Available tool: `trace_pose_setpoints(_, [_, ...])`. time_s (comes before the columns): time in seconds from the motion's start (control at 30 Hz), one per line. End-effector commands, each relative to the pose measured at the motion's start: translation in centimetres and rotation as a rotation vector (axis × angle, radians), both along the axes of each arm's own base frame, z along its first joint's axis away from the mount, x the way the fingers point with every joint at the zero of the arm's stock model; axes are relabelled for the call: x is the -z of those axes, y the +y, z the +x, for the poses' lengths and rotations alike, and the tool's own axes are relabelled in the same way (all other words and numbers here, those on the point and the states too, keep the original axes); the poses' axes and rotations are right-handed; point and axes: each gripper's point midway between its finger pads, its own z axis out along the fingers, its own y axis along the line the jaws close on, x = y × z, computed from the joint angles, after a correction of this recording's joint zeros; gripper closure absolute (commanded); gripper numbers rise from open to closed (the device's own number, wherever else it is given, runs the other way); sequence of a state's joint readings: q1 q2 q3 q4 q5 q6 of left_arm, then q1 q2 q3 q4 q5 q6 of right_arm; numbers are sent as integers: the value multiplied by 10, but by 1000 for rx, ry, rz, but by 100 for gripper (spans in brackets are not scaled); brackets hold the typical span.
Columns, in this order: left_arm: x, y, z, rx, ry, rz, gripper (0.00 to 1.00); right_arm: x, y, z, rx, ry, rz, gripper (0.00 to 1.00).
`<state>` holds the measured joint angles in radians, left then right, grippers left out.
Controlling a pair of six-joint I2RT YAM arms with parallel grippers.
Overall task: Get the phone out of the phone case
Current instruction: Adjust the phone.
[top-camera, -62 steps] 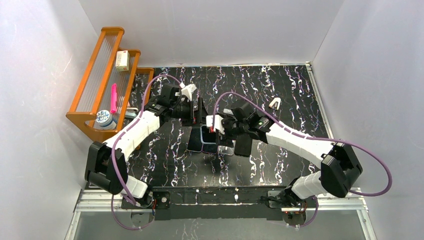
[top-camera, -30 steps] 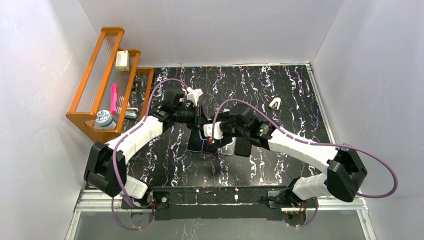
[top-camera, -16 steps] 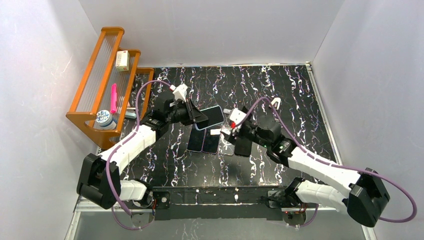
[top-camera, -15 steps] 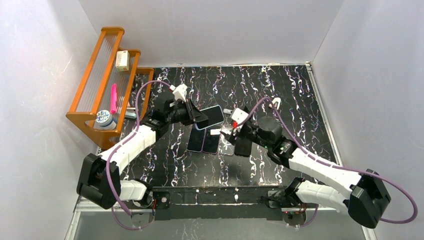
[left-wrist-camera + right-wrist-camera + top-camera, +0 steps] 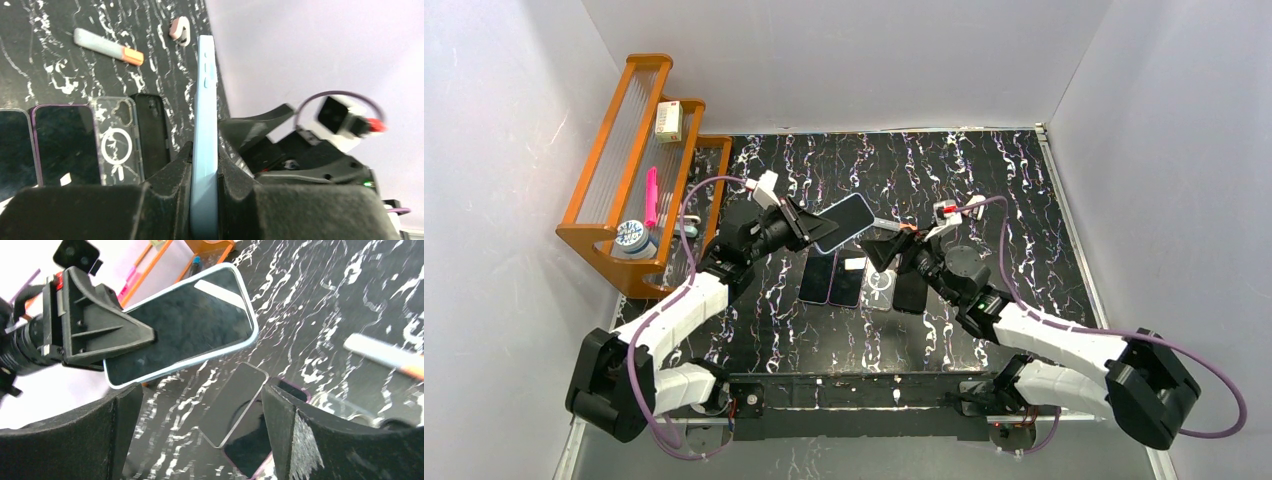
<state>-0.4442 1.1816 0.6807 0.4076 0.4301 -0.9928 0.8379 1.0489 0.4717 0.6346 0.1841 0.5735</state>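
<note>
Between the left gripper's point(image 5: 821, 228) fingers point(image 5: 175, 175) sits the phone point(image 5: 185, 325), inside its light blue phone case point(image 5: 205, 100). Jaws clamped tight on one short end, and the rest sticks out past the fingertips, off the surface and tilted. Dark screen faces the right gripper point(image 5: 892, 247).

Right gripper: jaws spread wide, nothing between them. It is near the free end of the phone and points at it, not touching.

Surface: black tabletop point(image 5: 984, 170) with white marble veining. Directly under both grippers lies a flat row: a dark phone point(image 5: 819, 278), a purple-edged phone point(image 5: 846, 282), a clear case point(image 5: 882, 288) with a ring print, and a black case point(image 5: 911, 290), side by side. Beyond the held phone's tip are a grey marker point(image 5: 107, 46) with an orange end and a small white clip point(image 5: 973, 207).

Room: plain white walls point(image 5: 854, 60) on three sides. Orange wooden rack point(image 5: 614, 140) stands behind and outboard of the left gripper, against the left wall. It holds a pink pen point(image 5: 651, 195), a small box point(image 5: 667, 120) and a round tin point(image 5: 632, 238). Metal rail point(image 5: 864, 392) runs along the near edge at the arm bases. Purple cables point(image 5: 1034, 285) loop along both arms.
</note>
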Motion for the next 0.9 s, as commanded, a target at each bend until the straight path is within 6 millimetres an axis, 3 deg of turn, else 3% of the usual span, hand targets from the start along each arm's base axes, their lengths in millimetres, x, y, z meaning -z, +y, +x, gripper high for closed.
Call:
trace_pose_setpoints(0.0, [-57, -1, 0, -30, -121, -175, 100, -30, 9, 3, 20, 147, 361, 6])
trace_pose_setpoints(0.3, [-69, -12, -15, -1, -100, -276, 100, -48, 27, 9, -39, 158, 542, 12])
trace_pose_setpoints(0.5, [-74, -20, -24, 28, -109, -292, 100, -61, 29, 12, -59, 123, 633, 29])
trace_pose_setpoints(0.6, [-72, -20, -25, 34, -118, -281, 100, -65, 26, 11, -72, 92, 659, 42])
trace_pose_setpoints(0.7, [-63, -22, -27, 55, -123, -254, 100, -71, 26, 6, -117, 40, 652, 63])
trace_pose_setpoints(0.8, [-49, -23, -26, 65, -115, -212, 92, -71, 23, 3, -141, 12, 630, 89])
trace_pose_setpoints(0.87, [-43, -20, -23, 68, -120, -178, 83, -72, 19, 1, -154, -5, 615, 99])
